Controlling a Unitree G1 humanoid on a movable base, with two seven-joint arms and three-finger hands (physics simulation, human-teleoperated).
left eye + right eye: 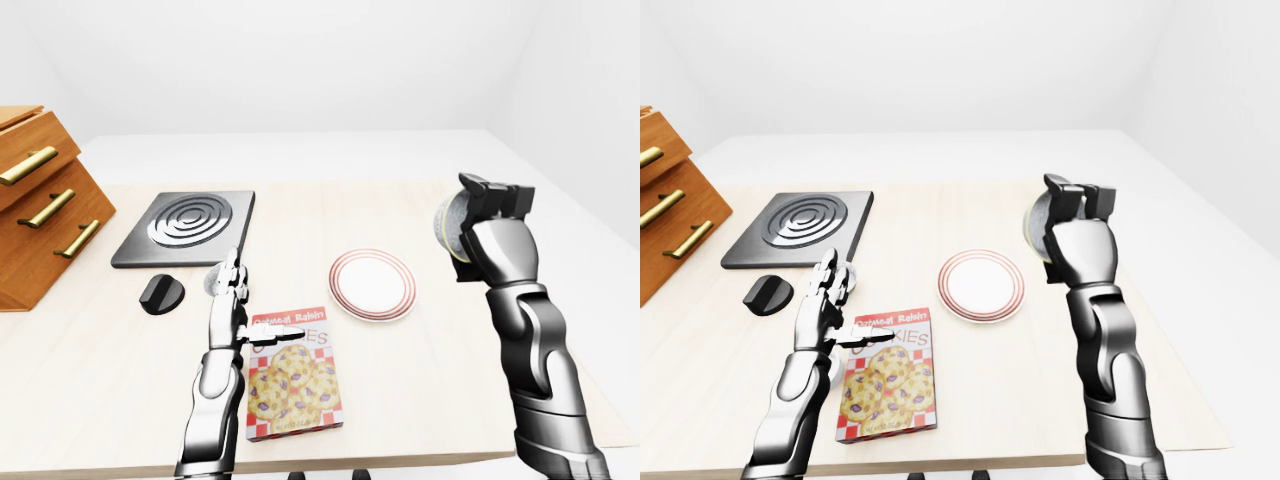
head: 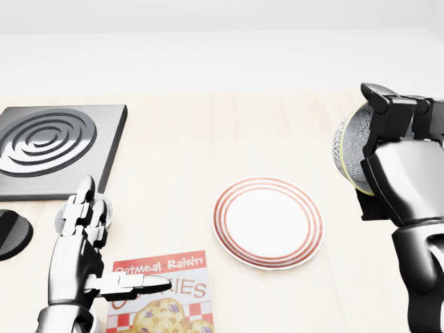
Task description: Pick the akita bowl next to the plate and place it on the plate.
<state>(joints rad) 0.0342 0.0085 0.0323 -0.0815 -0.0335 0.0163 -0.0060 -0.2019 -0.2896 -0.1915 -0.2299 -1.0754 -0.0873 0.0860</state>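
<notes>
Held off the wooden table [image 1: 420,420] at the right of the head view: the akita bowl [image 2: 350,149], tipped on its side and clamped in the fingers of the right hand [image 2: 394,154], to the right of the plate and apart from it. Centre frame, flat on the table: the red-ringed white plate [image 2: 268,220], bare. Lower left: the left hand [image 2: 82,232], fingers extended and spread, gripping nothing, over the top edge of an Oatmeal Raisin cookie box [image 1: 293,385]. Upper left: a grey stove burner plate [image 1: 187,226], a black knob [image 1: 161,294] below it, and a wooden drawer cabinet [image 1: 40,205] with brass handles at the frame edge.
</notes>
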